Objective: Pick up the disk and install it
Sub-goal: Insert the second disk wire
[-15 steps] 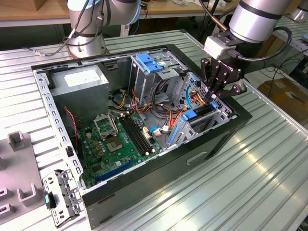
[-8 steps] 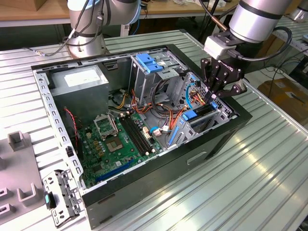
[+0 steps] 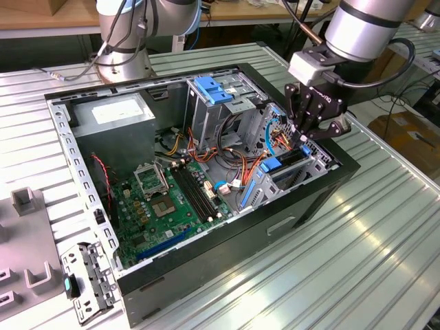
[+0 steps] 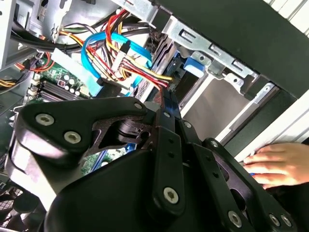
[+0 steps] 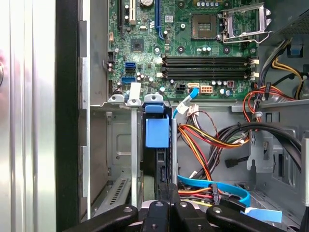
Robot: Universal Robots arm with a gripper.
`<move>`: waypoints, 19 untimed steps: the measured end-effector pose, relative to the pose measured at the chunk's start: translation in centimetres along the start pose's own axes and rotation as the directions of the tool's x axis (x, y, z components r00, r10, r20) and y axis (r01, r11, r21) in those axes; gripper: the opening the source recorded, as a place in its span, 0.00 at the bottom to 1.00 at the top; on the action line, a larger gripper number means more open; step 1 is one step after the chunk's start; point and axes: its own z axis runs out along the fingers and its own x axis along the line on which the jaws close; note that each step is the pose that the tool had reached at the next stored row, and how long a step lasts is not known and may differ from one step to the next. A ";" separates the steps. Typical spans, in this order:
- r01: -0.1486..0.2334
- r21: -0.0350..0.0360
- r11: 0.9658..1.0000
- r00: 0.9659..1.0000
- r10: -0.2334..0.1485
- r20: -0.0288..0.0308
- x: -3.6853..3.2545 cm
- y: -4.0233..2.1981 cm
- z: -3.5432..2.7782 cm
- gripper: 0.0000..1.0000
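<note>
One disk (image 3: 283, 167) stands on edge in the drive bay at the case (image 3: 323, 199) wall on the exterior view's right, its long axis running down into the bay, and its blue tab (image 5: 157, 130) shows in the first wrist view. One end effector (image 3: 306, 132) hangs just above it; it is shut. One hand (image 4: 280, 164) rests on the ribbed surface (image 3: 385, 254) beside the case. One motherboard (image 3: 172, 199) lies inside.

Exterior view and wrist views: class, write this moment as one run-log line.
tool: above the drive bay at the case's edge | disk: standing on edge in the bay | hand: resting beside the case
</note>
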 end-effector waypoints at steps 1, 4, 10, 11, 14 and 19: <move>0.000 0.000 1.000 1.000 0.000 0.000 0.00 0.02 0.00 0.11; 0.000 0.000 1.000 1.000 0.000 0.000 0.00 0.04 -0.16 0.11; 0.000 0.000 1.000 1.000 0.000 0.000 0.12 0.06 -3.32 0.11; 0.000 0.000 1.000 1.000 0.000 0.000 0.12 0.06 -3.32 0.11; 0.000 0.000 1.000 1.000 0.000 0.000 0.12 0.06 -3.34 0.11; 0.000 0.000 1.000 1.000 0.000 0.000 0.11 0.39 -3.36 0.11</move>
